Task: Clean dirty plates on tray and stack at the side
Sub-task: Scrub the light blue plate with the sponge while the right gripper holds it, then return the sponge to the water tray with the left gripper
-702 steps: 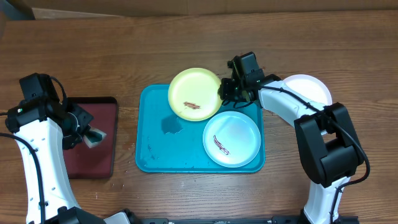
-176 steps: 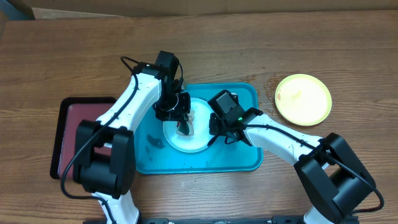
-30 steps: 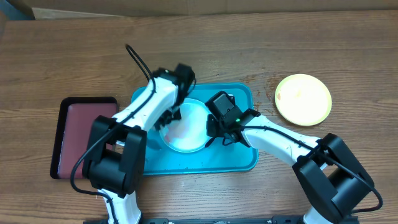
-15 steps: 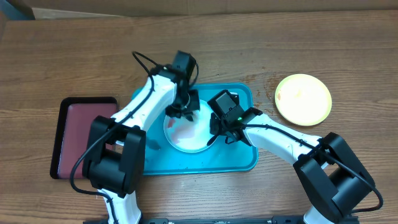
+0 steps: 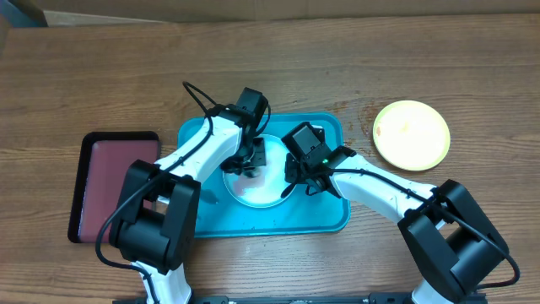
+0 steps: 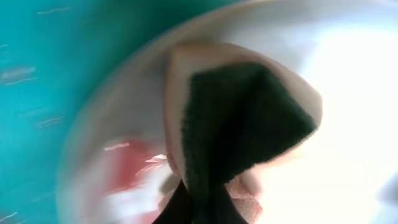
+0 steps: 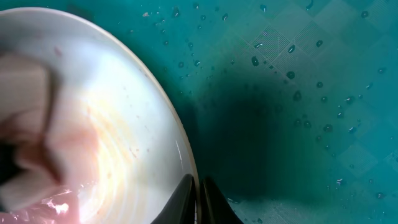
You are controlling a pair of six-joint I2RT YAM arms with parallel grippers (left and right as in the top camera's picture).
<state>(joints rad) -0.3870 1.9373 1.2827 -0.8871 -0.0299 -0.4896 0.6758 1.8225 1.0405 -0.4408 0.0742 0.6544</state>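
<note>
Right hand pinches the right rim of the white plate; left hand grips the sponge. Yellow plate sits further right.

Work surface: a wooden table, mid-brown, grain running left to right, evenly lit from above with soft shadows. A pale brown cardboard-like panel runs along the far edge. A dark area at the far left corner is not identifiable.

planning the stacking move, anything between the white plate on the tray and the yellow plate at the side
Only the raised tray rim and my right arm lie between the white plate and the yellow plate; nothing else visible stands there.
</note>
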